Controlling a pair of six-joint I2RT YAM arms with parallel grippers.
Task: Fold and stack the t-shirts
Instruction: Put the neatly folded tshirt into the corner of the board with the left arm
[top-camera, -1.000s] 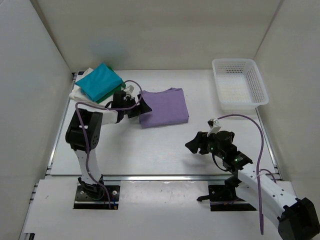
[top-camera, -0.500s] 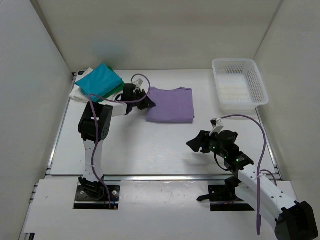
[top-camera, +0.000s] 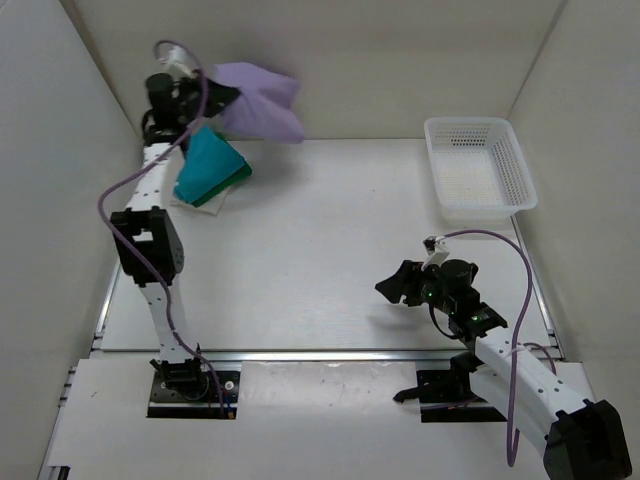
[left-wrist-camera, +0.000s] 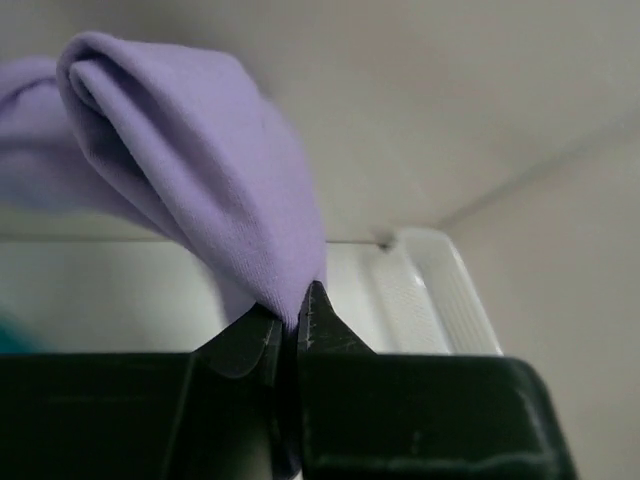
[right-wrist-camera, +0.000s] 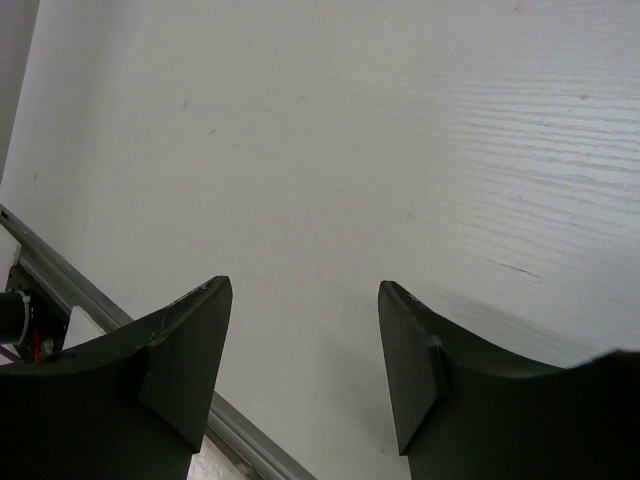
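My left gripper (top-camera: 215, 98) is raised high at the back left and shut on the folded lavender t-shirt (top-camera: 262, 103), which hangs in the air above the table. In the left wrist view the cloth (left-wrist-camera: 200, 170) is pinched between the closed fingertips (left-wrist-camera: 315, 305). Below it a teal folded t-shirt (top-camera: 208, 166) tops a stack at the back left; a dark green edge (top-camera: 232, 183) and white cloth (top-camera: 200, 200) show beneath. My right gripper (top-camera: 398, 287) hovers low over the front right of the table, open and holding nothing (right-wrist-camera: 305, 290).
A white lattice basket (top-camera: 479, 166) stands at the back right. White walls enclose the table on three sides. A metal rail (top-camera: 330, 354) runs along the front edge, seen too in the right wrist view (right-wrist-camera: 60, 275).
The left gripper closed on the lavender t-shirt and lifted it off the table middle, up and back to the left over the stack. The right arm stayed nearly still.
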